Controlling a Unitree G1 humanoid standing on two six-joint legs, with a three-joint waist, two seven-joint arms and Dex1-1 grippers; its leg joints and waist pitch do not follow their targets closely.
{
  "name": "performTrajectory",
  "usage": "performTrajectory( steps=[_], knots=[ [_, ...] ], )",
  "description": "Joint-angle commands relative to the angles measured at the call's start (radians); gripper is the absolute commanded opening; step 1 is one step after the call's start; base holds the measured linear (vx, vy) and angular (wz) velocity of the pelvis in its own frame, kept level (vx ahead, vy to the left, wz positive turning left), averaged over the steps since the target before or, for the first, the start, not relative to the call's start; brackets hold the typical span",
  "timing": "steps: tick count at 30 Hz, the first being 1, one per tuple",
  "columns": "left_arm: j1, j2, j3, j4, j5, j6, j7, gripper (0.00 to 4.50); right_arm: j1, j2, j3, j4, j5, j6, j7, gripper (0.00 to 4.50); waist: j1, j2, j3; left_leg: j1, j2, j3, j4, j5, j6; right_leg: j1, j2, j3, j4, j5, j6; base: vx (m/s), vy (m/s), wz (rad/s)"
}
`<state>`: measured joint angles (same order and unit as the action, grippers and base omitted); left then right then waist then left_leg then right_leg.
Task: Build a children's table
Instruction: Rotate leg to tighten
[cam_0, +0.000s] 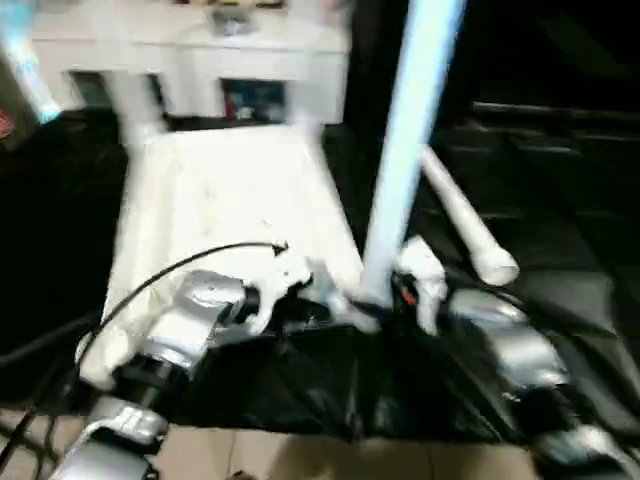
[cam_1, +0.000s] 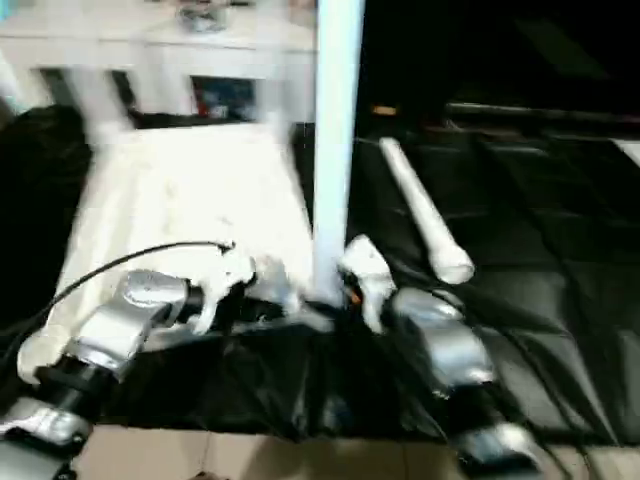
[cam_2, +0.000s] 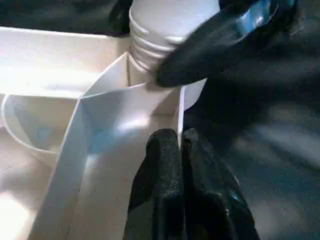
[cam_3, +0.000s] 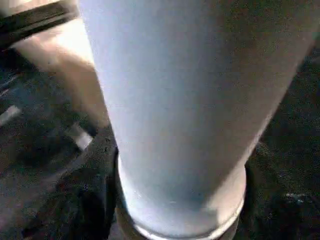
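The upright leg (cam_0: 400, 170) stands in the near corner socket at nine o'clock from the right end effector (cam_0: 415, 285), whose grip I cannot tell; the left end effector (cam_2: 181, 165) is clenched on the tabletop's rib (cam_2: 125, 100).

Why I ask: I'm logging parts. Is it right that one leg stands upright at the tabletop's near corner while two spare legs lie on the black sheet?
Not quite: only one spare leg lies on the black sheet, per the left eye view. The upright leg does stand at the tabletop's near corner.
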<state>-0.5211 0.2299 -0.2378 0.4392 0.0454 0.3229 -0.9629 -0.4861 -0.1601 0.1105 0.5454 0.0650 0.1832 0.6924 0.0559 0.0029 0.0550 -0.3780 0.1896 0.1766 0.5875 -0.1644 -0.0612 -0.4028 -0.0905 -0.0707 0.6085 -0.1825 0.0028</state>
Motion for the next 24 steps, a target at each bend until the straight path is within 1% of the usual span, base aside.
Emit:
performTrajectory(
  steps=[1, 2, 3, 4, 5, 7, 8, 9, 10, 11, 12, 13, 14, 16, 18, 19, 20, 21, 22, 24],
  knots=[
    [-0.029, -0.094, -0.012, -0.035, -0.03, 0.01, 0.081, 0.0, -0.027, 0.077, 0.038, 0.076, -0.01, 0.0, -0.09, 2.73, -0.007, -0.005, -0.052, 0.015, 0.034, -0.028, -0.083, -0.417, -0.035, 0.032, -0.065, 0.032, -0.109, -0.558, -0.12, 0.0, 0.0, 0.0],
    [-0.029, -0.094, -0.012, -0.035, -0.03, 0.01, 0.081, 0.0, -0.027, 0.077, 0.038, 0.076, -0.01, 0.0, -0.09, 2.73, -0.007, -0.005, -0.052, 0.015, 0.034, -0.028, -0.083, -0.417, -0.035, 0.032, -0.065, 0.032, -0.109, -0.558, -0.12, 0.0, 0.0, 0.0],
    [-0.025, -0.14, 0.008, -0.045, -0.022, 0.034, 0.176, 0.0, -0.064, 0.118, -0.012, 0.137, 0.006, -0.007, -0.189, 2.73, -0.009, -0.01, -0.051, 0.022, 0.031, -0.024, -0.079, -0.428, -0.021, 0.025, -0.064, 0.035, -0.117, -0.576, -0.113, 0.0, 0.0, 0.0],
    [-0.02, -0.161, 0.011, -0.055, -0.019, 0.042, 0.21, 0.0, -0.081, 0.133, -0.026, 0.163, 0.003, -0.024, -0.225, 2.73, -0.012, -0.013, -0.051, 0.024, 0.031, -0.023, -0.077, -0.428, -0.019, 0.022, -0.064, 0.035, -0.118, -0.58, -0.117, 0.0, 0.0, 0.0],
    [-0.017, -0.168, 0.01, -0.059, -0.018, 0.044, 0.22, 0.0, -0.087, 0.138, -0.03, 0.172, 0.001, -0.032, -0.236, 2.73, -0.012, -0.011, -0.054, 0.02, 0.031, -0.025, -0.077, -0.411, -0.014, 0.027, -0.066, 0.034, -0.117, -0.568, -0.12, 0.0, 0.0, 0.0],
    [-0.009, -0.181, 0.002, -0.067, -0.01, 0.044, 0.227, 0.0, -0.1, 0.147, -0.033, 0.196, -0.013, -0.058, -0.246, 2.73, -0.011, -0.011, -0.057, 0.014, 0.032, -0.022, -0.08, -0.383, -0.002, 0.03, -0.06, 0.037, -0.112, -0.506, -0.126, 0.0, 0.0, 0.0],
    [-0.006, -0.184, -0.004, -0.068, -0.007, 0.042, 0.225, 0.0, -0.104, 0.149, -0.035, 0.203, -0.014, -0.067, -0.243, 2.73, -0.01, -0.012, -0.06, 0.014, 0.034, -0.019, -0.08, -0.365, 0.005, 0.031, -0.06, 0.04, -0.106, -0.449, -0.143, 0.0, 0.0, 0.0],
    [-0.003, -0.187, -0.01, -0.069, -0.004, 0.039, 0.225, 0.0, -0.108, 0.152, -0.038, 0.209, -0.01, -0.075, -0.231, 2.73, -0.008, -0.011, -0.061, 0.01, 0.033, -0.017, -0.08, -0.339, 0.013, 0.035, -0.058, 0.042, -0.1, -0.396, -0.157, 0.0, 0.0, 0.0],
    [-0.003, -0.188, -0.011, -0.069, -0.002, 0.038, 0.226, 0.0, -0.11, 0.154, -0.041, 0.21, -0.001, -0.078, -0.214, 3.07, -0.008, -0.011, -0.062, 0.009, 0.034, -0.016, -0.08, -0.328, 0.018, 0.036, -0.057, 0.042, -0.096, -0.37, -0.165, 0.0, 0.0, 0.0],
    [-0.004, -0.188, -0.014, -0.068, 0.0, 0.037, 0.228, 0.0, -0.112, 0.156, -0.047, 0.213, 0.013, -0.086, -0.191, 3.42, -0.005, -0.011, -0.064, 0.01, 0.034, -0.013, -0.078, -0.303, 0.027, 0.038, -0.056, 0.044, -0.092, -0.32, -0.18, 0.0, 0.0, 0.0],
    [-0.005, -0.187, -0.015, -0.068, -0.001, 0.037, 0.227, 0.0, -0.112, 0.157, -0.049, 0.213, 0.02, -0.086, -0.179, 3.42, -0.003, -0.011, -0.066, 0.01, 0.034, -0.01, -0.075, -0.28, 0.037, 0.04, -0.055, 0.045, -0.087, -0.276, -0.195, 0.0, 0.0, 0.0],
    [-0.008, -0.183, -0.015, -0.068, -0.002, 0.037, 0.221, 0.0, -0.11, 0.153, -0.046, 0.209, 0.022, -0.087, -0.161, 3.55, 0.0, -0.011, -0.066, 0.008, 0.032, -0.008, -0.073, -0.258, 0.049, 0.043, -0.056, 0.045, -0.085, -0.25, -0.205, 0.0, 0.0, 0.0],
    [-0.009, -0.181, -0.016, -0.068, -0.002, 0.038, 0.217, 0.0, -0.11, 0.151, -0.043, 0.208, 0.021, -0.09, -0.157, 3.55, 0.001, -0.011, -0.066, 0.008, 0.033, -0.008, -0.073, -0.251, 0.053, 0.044, -0.056, 0.045, -0.084, -0.245, -0.207, 0.056, -0.019, 0.02],
    [-0.011, -0.166, -0.024, -0.068, -0.006, 0.033, 0.189, 0.0, -0.104, 0.135, -0.031, 0.196, 0.016, -0.101, -0.128, 3.89, 0.006, -0.011, -0.068, 0.008, 0.033, -0.007, -0.072, -0.218, 0.058, 0.047, -0.055, 0.044, -0.079, -0.215, -0.216, 0.0, 0.0, 0.0],
    [-0.009, -0.151, -0.032, -0.072, -0.014, 0.025, 0.155, 0.0, -0.095, 0.118, -0.024, 0.179, 0.019, -0.116, -0.086, 3.89, 0.009, -0.011, -0.068, 0.007, 0.033, -0.006, -0.071, -0.218, 0.063, 0.049, -0.055, 0.043, -0.079, -0.214, -0.22, 0.0, 0.0, 0.0],
    [-0.007, -0.142, -0.037, -0.076, -0.017, 0.022, 0.134, 0.0, -0.089, 0.108, -0.021, 0.167, 0.024, -0.118, -0.059, 3.89, 0.009, -0.011, -0.067, 0.007, 0.033, -0.006, -0.071, -0.219, 0.064, 0.049, -0.056, 0.044, -0.08, -0.218, -0.22, 0.0, 0.0, 0.0],
    [-0.007, -0.142, -0.037, -0.076, -0.017, 0.022, 0.134, 0.0, -0.089, 0.108, -0.021, 0.167, 0.024, -0.118, -0.059, 3.89, 0.011, -0.011, -0.066, 0.01, 0.034, -0.006, -0.072, -0.227, 0.064, 0.047, -0.055, 0.044, -0.081, -0.232, -0.219, 0.0, 0.0, 0.0],
    [-0.005, -0.127, -0.042, -0.079, -0.024, 0.013, 0.101, 0.0, -0.076, 0.088, -0.014, 0.139, 0.03, -0.123, -0.008, 3.89, 0.011, -0.004, -0.064, 0.011, 0.035, -0.007, -0.074, -0.244, 0.057, 0.046, -0.054, 0.044, -0.085, -0.249, -0.217, 0.0, 0.0, 0.0],
    [-0.004, -0.113, -0.047, -0.081, -0.032, -0.001, 0.068, 0.0, -0.062, 0.068, -0.007, 0.114, 0.035, -0.125, 0.04, 3.89, 0.014, -0.006, -0.064, 0.013, 0.035, -0.007, -0.075, -0.258, 0.056, 0.046, -0.054, 0.044, -0.086, -0.26, -0.212, 0.0, 0.0, 0.0],
    [0.0, -0.089, -0.058, -0.088, -0.045, -0.016, 0.01, 0.0, -0.04, 0.035, 0.003, 0.079, 0.044, -0.129, 0.105, 3.89, 0.017, -0.005, -0.065, 0.017, 0.038, -0.007, -0.076, -0.269, 0.053, 0.043, -0.054, 0.046, -0.084, -0.259, -0.212, 0.0, 0.0, 0.0]
  ],
)
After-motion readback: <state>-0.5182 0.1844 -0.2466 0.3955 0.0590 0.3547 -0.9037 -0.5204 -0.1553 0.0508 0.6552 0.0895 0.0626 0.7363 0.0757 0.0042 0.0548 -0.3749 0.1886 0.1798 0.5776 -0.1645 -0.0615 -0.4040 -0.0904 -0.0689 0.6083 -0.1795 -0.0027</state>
